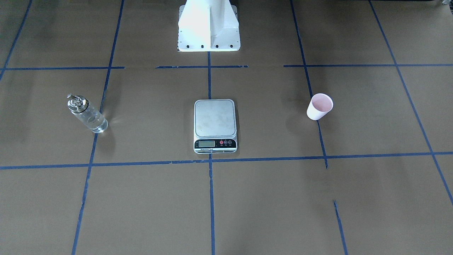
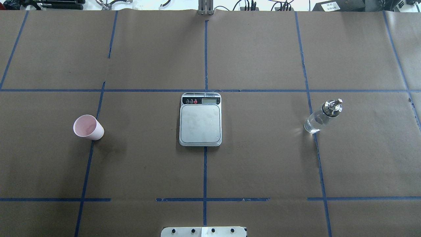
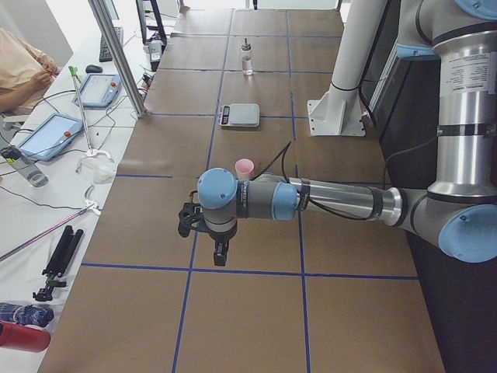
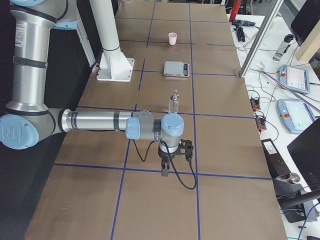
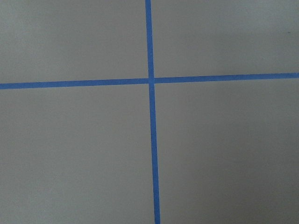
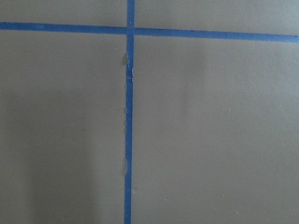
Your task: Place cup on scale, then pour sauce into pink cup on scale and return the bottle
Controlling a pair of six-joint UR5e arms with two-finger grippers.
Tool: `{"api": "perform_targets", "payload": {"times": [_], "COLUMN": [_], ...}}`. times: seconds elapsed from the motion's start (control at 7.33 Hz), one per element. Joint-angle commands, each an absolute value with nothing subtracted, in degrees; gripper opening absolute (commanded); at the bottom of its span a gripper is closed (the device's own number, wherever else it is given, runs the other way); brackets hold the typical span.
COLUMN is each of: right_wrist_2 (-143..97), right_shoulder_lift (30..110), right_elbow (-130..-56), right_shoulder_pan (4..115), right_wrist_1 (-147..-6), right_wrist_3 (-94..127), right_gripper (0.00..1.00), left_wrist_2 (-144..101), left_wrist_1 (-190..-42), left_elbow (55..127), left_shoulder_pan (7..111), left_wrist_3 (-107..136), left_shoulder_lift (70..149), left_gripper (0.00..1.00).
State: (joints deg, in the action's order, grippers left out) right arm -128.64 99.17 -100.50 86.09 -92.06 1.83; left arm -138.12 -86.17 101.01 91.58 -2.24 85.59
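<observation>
A small pale pink tapered cup [image 2: 88,127] with no handle stands upright on the brown paper-covered table [image 2: 263,158], on the robot's left side and at one of the blue tape lines [image 2: 205,171] that mark the paper into a grid. Its outside looks whitish and its inside pinker, plain pink down to the floor in the overhead view. At the middle of the table, well apart from the cup, lies a flat rectangular digital kitchen scale [image 2: 200,120]. It has a rounded silver-grey steel platform and a black strip with a small display and round buttons, and that strip is turned away from the white robot base [image 1: 208,28]. On the robot's right side, also well apart from the scale, a small clear cylindrical glass bottle [image 2: 322,117] stands upright by another tape line, topped by a silver metal pourer cap over a dark collar. A clear, colourless sauce [image 2: 314,122] shows through its glass, though its level cannot be made out. The left gripper [image 3: 220,260] hangs over the paper short of the cup, pointing down, and the right gripper [image 4: 164,170] hangs likewise short of the bottle. Whether either pair of jaws is apart or together cannot be told from these side views. Each wrist camera shows only brown paper and crossing tape.
</observation>
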Motion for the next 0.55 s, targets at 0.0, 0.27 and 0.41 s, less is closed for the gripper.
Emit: {"api": "perform_targets", "payload": {"times": [0.0,0.27,0.41], "right_wrist_2": [-128.8,-129.0,-132.2], "right_shoulder_lift": [99.3,98.4,98.2], "right_elbow": [-100.7,-101.7,-102.6], "right_shoulder_pan": [86.0,84.8,83.8], "right_wrist_1": [-90.9,-89.1,-84.7], "right_wrist_3": [1.8,2.2,2.4], "right_gripper": [1.0,1.0,1.0], "left_wrist_2": [-138.2,-137.6,-138.2], "left_wrist_1": [-87.4,-89.1,-91.9], "left_elbow": [101.8,102.0,102.0], "left_shoulder_pan": [91.6,90.9,90.0], "left_wrist_3": [-2.3,-2.1,-1.6], "left_shoulder_lift": [85.4,85.5,85.5], "left_gripper": [1.0,1.0,1.0]}}
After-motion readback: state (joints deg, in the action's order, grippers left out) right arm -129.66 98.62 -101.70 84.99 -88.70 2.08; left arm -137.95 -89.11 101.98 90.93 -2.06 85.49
